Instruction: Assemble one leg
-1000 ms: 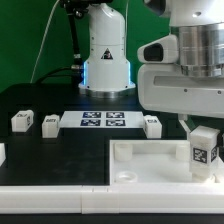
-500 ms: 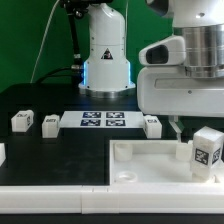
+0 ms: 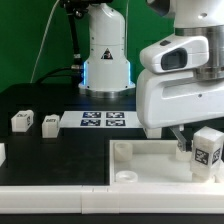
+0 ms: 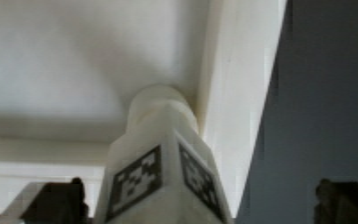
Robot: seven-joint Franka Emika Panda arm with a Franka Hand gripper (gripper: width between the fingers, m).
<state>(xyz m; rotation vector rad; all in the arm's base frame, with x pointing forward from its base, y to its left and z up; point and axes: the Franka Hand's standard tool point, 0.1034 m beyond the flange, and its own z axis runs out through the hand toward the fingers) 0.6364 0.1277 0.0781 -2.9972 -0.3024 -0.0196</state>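
A leg (image 3: pixel 207 150), a small white block with a square tag, stands upright in the near right corner of the large white tray (image 3: pixel 150 163). My gripper (image 3: pixel 190 140) hangs right over it; one dark finger (image 3: pixel 183 144) shows just to the exterior view's left of the leg. In the wrist view the leg (image 4: pixel 160 170) rises between my fingers (image 4: pixel 60 202), which stand wide apart, with a clear gap on one side. My gripper (image 4: pixel 202 205) is open. Three more legs (image 3: pixel 22 120) (image 3: pixel 50 123) lie on the black table.
The marker board (image 3: pixel 103 120) lies behind the tray. The arm's white base (image 3: pixel 105 55) stands at the back. A white part (image 3: pixel 2 153) shows at the exterior view's left edge. My hand hides the table behind the tray's right side.
My hand has turned and its fingers have opened. The leg stays standing in the tray's corner, barely moved.
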